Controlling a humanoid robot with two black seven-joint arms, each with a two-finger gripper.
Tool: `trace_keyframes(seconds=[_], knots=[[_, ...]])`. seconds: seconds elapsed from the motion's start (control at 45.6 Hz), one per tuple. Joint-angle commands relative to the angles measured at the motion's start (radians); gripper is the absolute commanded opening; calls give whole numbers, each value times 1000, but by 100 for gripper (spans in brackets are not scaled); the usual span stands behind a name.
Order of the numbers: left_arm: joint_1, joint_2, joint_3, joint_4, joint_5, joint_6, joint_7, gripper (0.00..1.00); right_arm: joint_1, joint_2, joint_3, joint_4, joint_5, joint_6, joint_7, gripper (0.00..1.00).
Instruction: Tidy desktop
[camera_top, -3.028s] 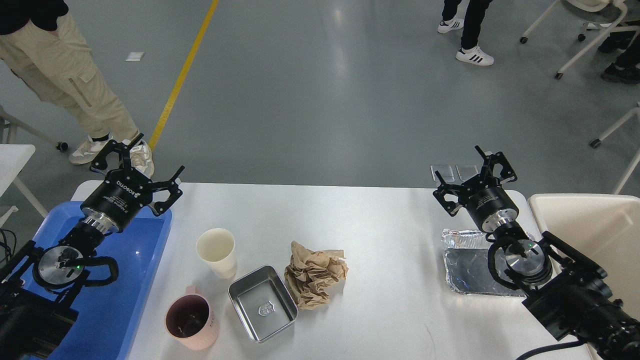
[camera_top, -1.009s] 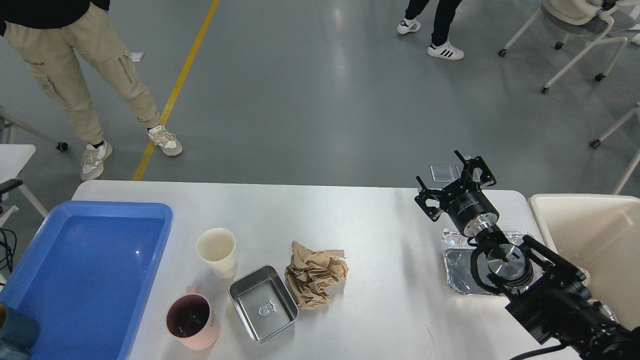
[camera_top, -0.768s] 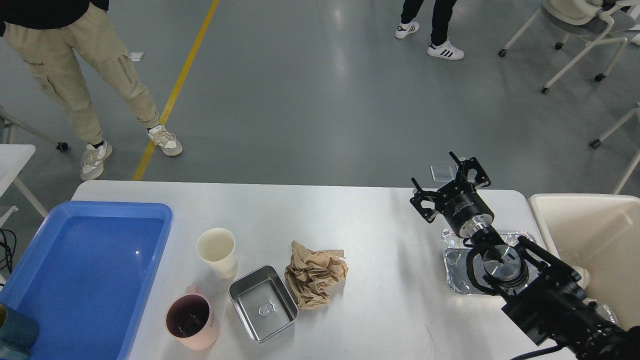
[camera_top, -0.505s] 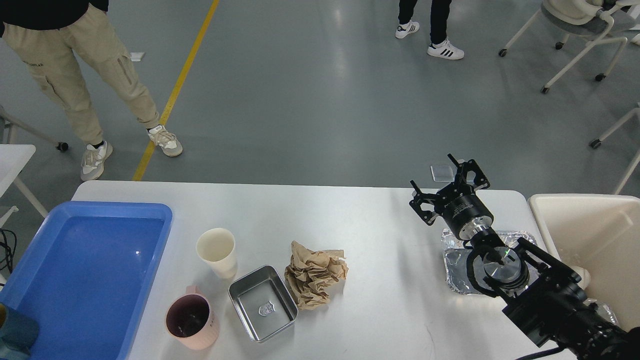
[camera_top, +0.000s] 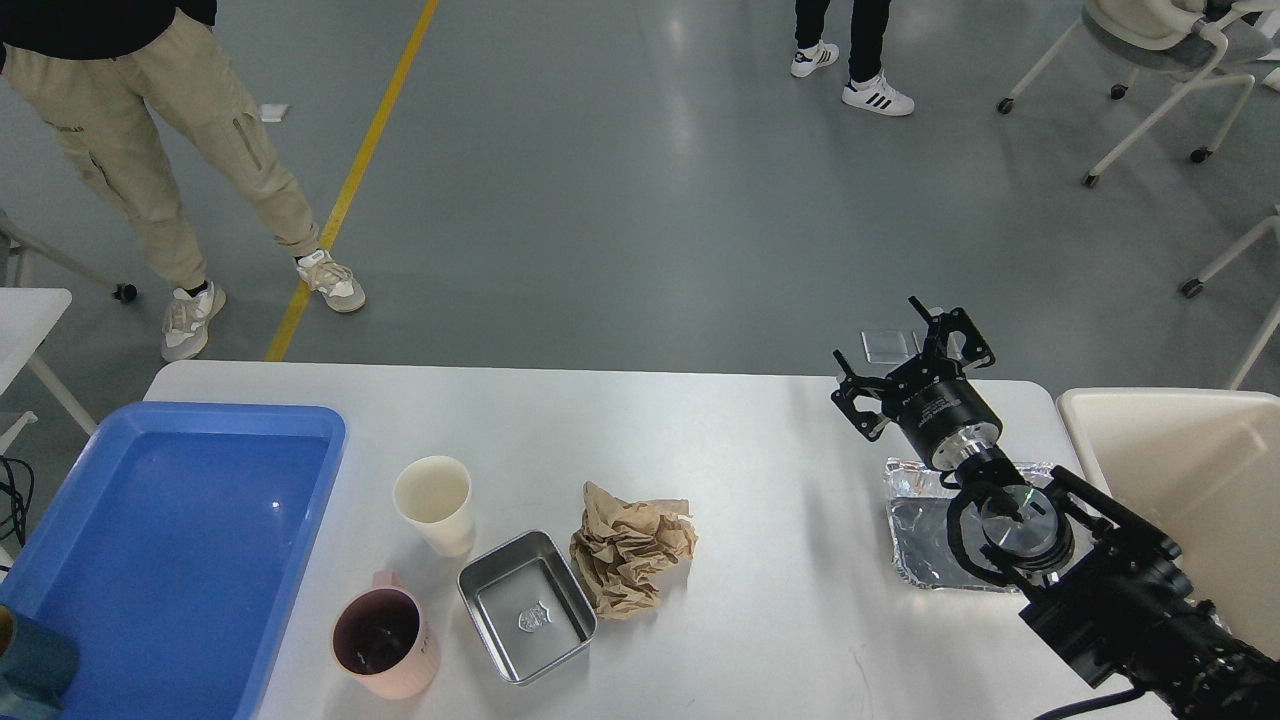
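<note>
**White worktop, five loose items, one end effector poised at the right**

White and smooth, the worktop (camera_top: 760, 440) fills the lower half of the head view, with a blue tray (camera_top: 60, 560) over its left edge and a cream bin (camera_top: 1200, 450) off its right edge. Left of centre stand a cream paper cup (camera_top: 434, 503) and a pink mug (camera_top: 385, 643), well apart from the foil tray (camera_top: 925, 540) near the right edge. Between them sit a metal tin (camera_top: 527, 606) and, touching its right side, a crumpled brown paper (camera_top: 628, 557).

The right end effector (camera_top: 915, 355) hangs over the back right corner, fingers spread, holding nothing; the left one is out of view.

Handling, as I judge it: the paper is light and soft, so pinch any raised fold. The foil tray probably buckles easily; take its rim gently. The mug looks heavier and rigid; grip its wall or handle.
</note>
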Motion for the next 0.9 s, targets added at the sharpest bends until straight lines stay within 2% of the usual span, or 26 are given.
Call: trace_keyframes(seconds=[0.0, 0.088, 0.329, 0.57, 0.768, 0.878], knots=[[-12, -41, -29, 6, 11, -2, 0, 97, 0, -7, 0, -1, 0, 0, 0, 100], [-14, -51, -33, 39, 49, -5, -15, 97, 0, -14, 0, -1, 0, 0, 0, 100], [-12, -78, -18, 102, 58, -16, -115, 97, 1, -21, 0, 1, 0, 2, 0, 100], [-24, -69, -33, 102, 207, -13, -118, 97, 1, -21, 0, 8, 0, 2, 0, 100], [-43, -70, -10, 110, 267, -51, -126, 97, 0, -20, -2, 10, 0, 2, 0, 100], [-69, -87, -23, 122, 513, -85, -126, 97, 0, -18, -2, 13, 0, 0, 0, 100]])
